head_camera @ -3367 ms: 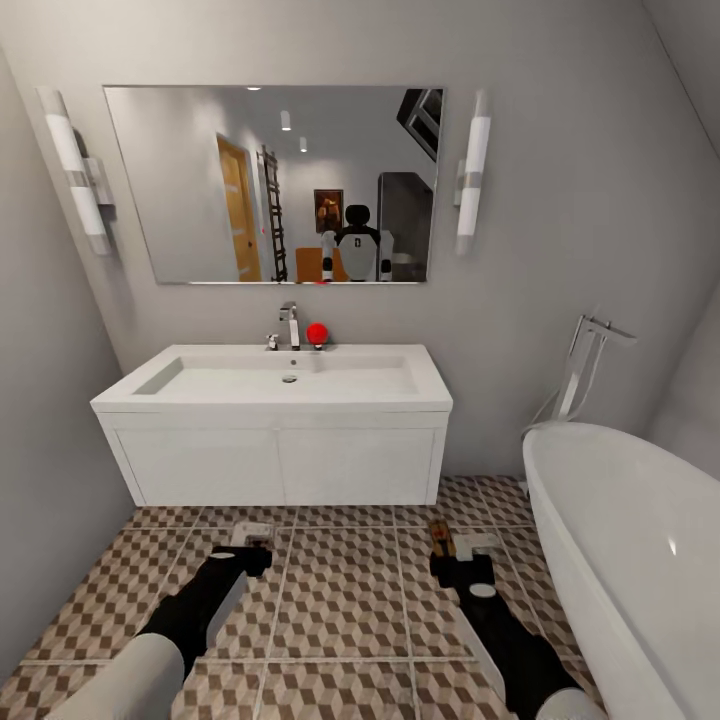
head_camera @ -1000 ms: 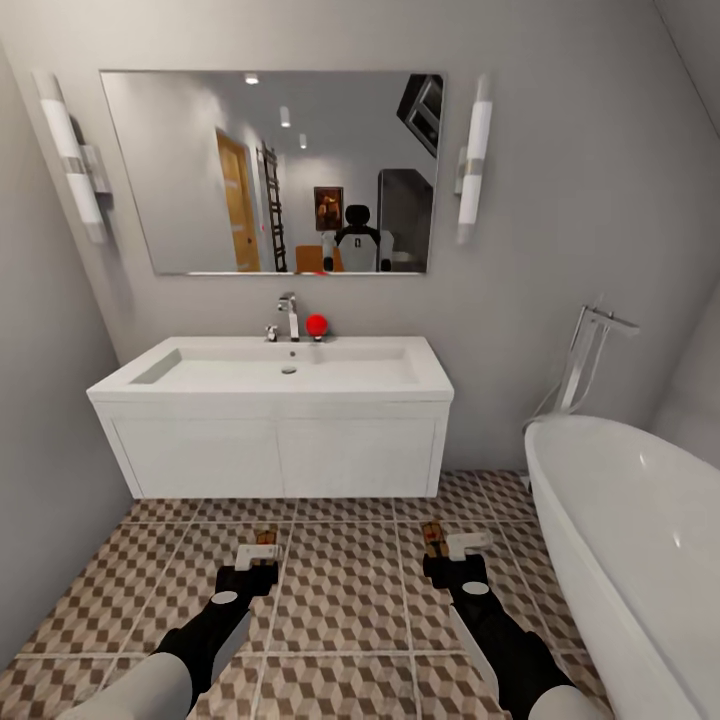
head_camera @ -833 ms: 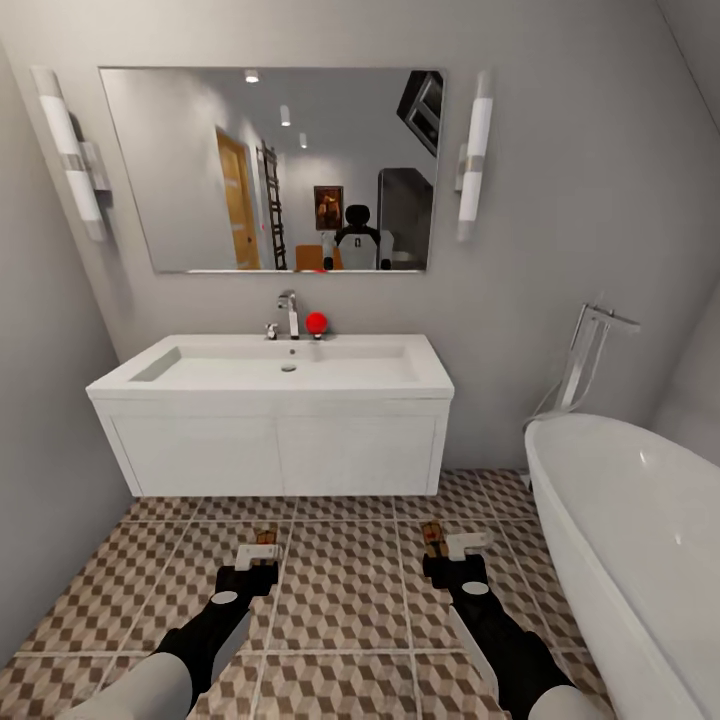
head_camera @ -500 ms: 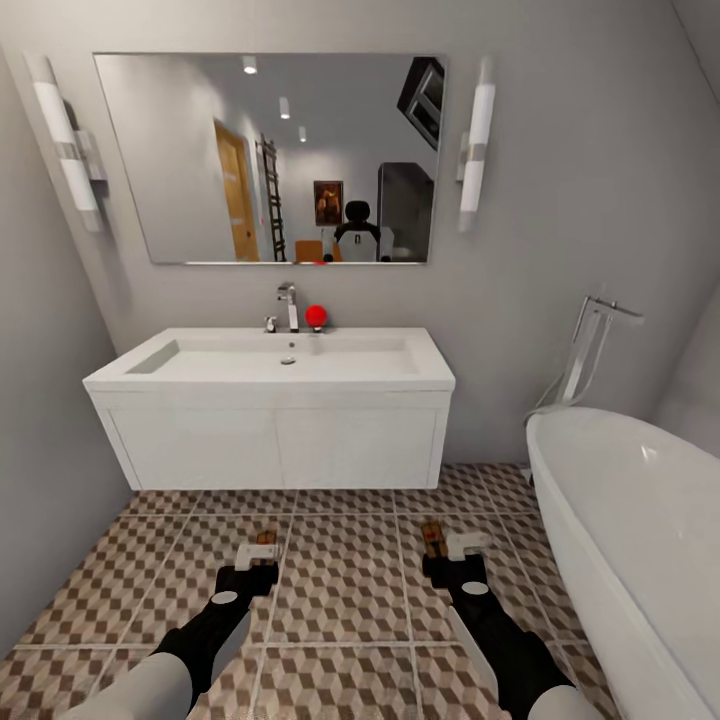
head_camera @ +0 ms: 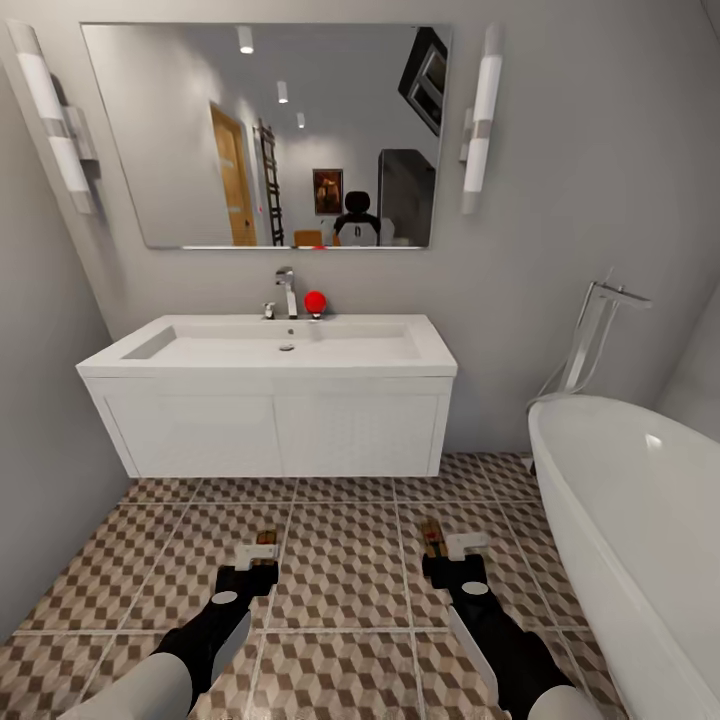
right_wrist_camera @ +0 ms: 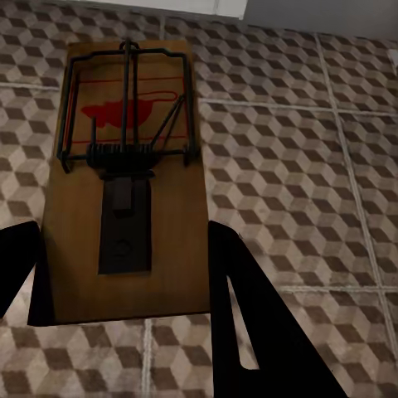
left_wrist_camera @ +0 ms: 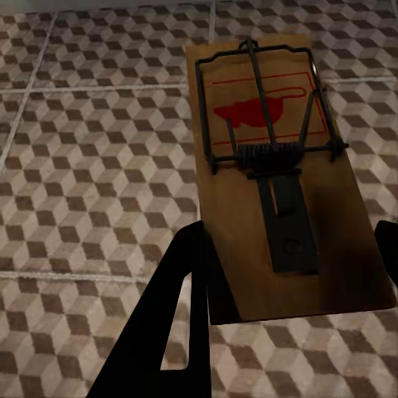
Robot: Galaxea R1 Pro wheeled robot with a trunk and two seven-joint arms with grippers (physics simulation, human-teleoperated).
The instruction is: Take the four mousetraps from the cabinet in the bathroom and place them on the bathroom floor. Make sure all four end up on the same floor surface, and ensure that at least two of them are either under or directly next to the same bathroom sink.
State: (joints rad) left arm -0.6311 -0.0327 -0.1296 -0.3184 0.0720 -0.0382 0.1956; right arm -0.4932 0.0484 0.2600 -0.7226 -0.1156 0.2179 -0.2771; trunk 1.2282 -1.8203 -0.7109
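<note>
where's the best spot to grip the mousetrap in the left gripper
Probably where the left gripper has the mousetrap now: the plain end of the board, across its long edges, coming from behind. The spring bar and wire frame sit toward the far end, so this end is flat and clear.

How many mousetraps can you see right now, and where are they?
2. One mousetrap sits between the left gripper fingers; the other mousetrap sits between the right gripper fingers. Both are low over the bathroom floor in front of the sink. Others may be out of view.
</note>
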